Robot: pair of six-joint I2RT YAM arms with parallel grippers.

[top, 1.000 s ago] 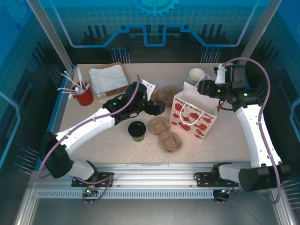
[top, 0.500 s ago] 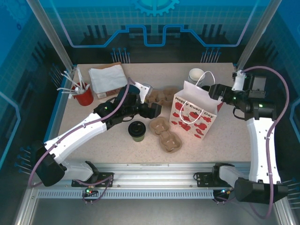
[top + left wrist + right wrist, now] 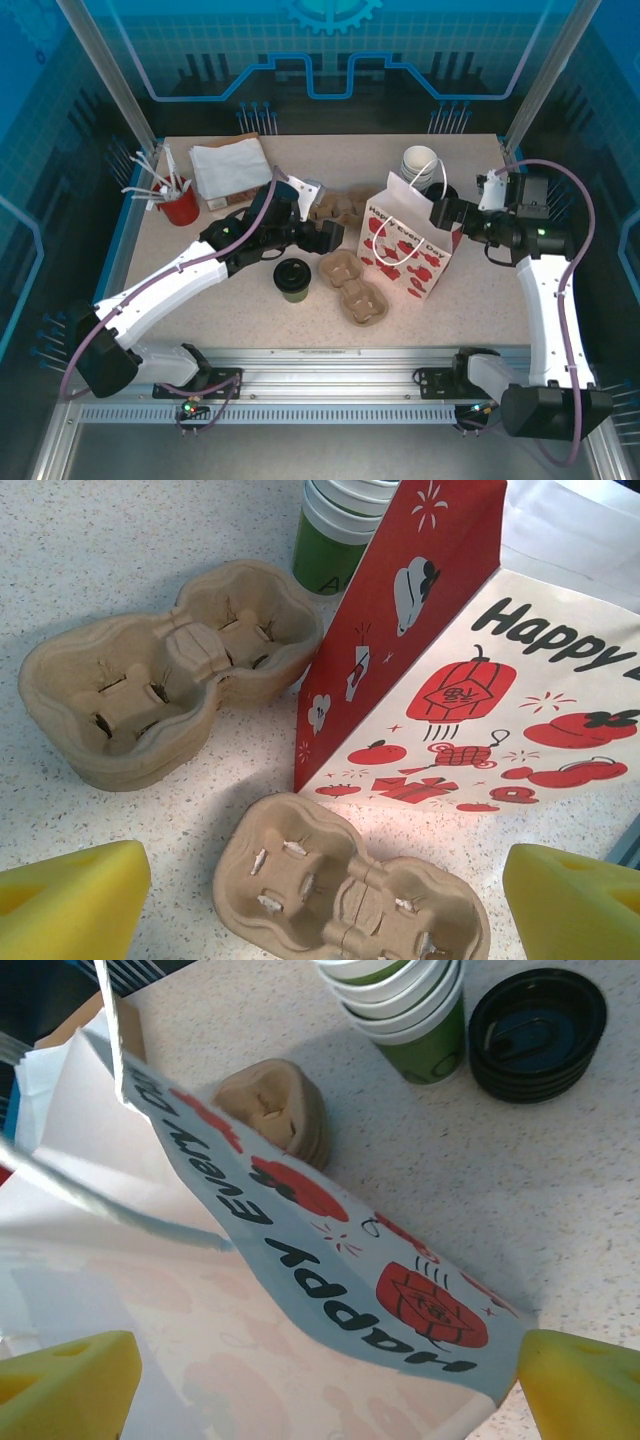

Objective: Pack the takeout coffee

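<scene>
Takeout coffee (image 3: pixel 292 278) upright on the table (image 3: pixel 480 300), on the near side of the left pincer (image 3: pixel 333 235), which is released. Right pincer (image 3: pixel 441 213), spread wide and grasping nothing, at the gift bag (image 3: pixel 405 255) rim.

Pulp cup trays (image 3: pixel 362 302), stacked cups (image 3: pixel 419 162), napkins (image 3: pixel 230 170)

The overhead camera looks steeply down from behind the arm bases, far enough back to take in the whole table (image 3: pixel 330 160). The left wrist camera sits low and close, facing the paper bag's (image 3: pixel 520 700) red side and printed front. The right wrist camera looks down from close above the bag's open top. All three views share the bag and the cup stack (image 3: pixel 415 1010).
</scene>
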